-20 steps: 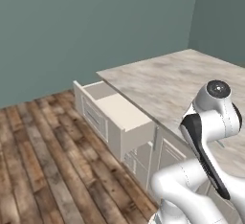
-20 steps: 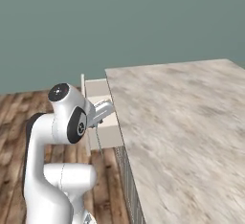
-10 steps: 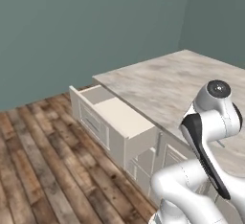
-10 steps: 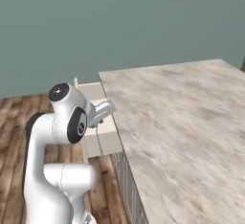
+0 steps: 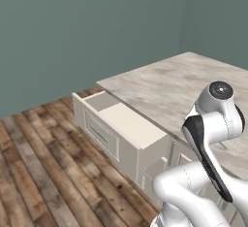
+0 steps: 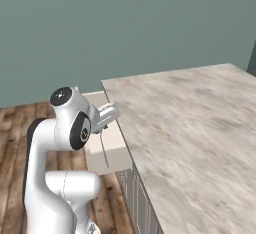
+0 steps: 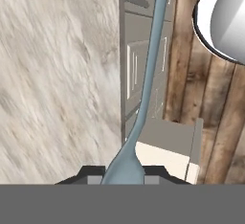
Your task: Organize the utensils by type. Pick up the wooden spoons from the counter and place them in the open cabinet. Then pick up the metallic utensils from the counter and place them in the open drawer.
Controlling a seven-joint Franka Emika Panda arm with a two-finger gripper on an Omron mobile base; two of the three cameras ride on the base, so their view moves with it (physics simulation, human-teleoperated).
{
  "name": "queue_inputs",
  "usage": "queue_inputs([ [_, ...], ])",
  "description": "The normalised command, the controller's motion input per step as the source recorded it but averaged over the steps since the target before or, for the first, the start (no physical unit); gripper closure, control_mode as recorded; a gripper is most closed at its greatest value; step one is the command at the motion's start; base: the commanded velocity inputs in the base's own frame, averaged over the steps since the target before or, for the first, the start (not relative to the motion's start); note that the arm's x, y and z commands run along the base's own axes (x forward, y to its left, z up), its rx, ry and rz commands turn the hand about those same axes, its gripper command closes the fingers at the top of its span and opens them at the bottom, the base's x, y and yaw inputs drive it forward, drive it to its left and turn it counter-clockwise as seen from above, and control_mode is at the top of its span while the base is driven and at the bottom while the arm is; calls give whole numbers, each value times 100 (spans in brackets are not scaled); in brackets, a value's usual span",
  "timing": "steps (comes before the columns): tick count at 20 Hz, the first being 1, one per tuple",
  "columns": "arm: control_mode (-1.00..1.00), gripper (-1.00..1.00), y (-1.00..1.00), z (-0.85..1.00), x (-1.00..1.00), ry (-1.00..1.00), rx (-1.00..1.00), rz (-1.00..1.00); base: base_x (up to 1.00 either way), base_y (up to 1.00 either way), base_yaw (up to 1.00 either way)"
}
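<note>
I have the tool [image 6: 104,128] clenched on the metal spoon [image 7: 146,84], its handle pointing down, hanging beside the open drawer [image 6: 102,145]

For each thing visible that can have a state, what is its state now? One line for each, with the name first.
open drawer: pulled out from under the counter, cream interior bare where it can be seen.
metal spoon: held by its bowl end, handle pointing away from the hand, hanging in the air.
end effector: shut on the metal spoon, carried beside the drawer.
counter: bare stone top in the part that shows.
</note>
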Motion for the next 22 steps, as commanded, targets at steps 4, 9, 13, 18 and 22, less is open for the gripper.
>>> queue_inputs([
  [4,100,100,0,0,0,0,0,0,32,30,-8],
  [9,100,100,0,0,0,0,0,0,27,29,-7],
  [13,100,100,0,0,0,0,0,0,25,26,-6],
  [18,100,100,0,0,0,0,0,0,19,28,-6],
  [22,-100,100,36,37,33,0,-10,-4,0,0,0],
])
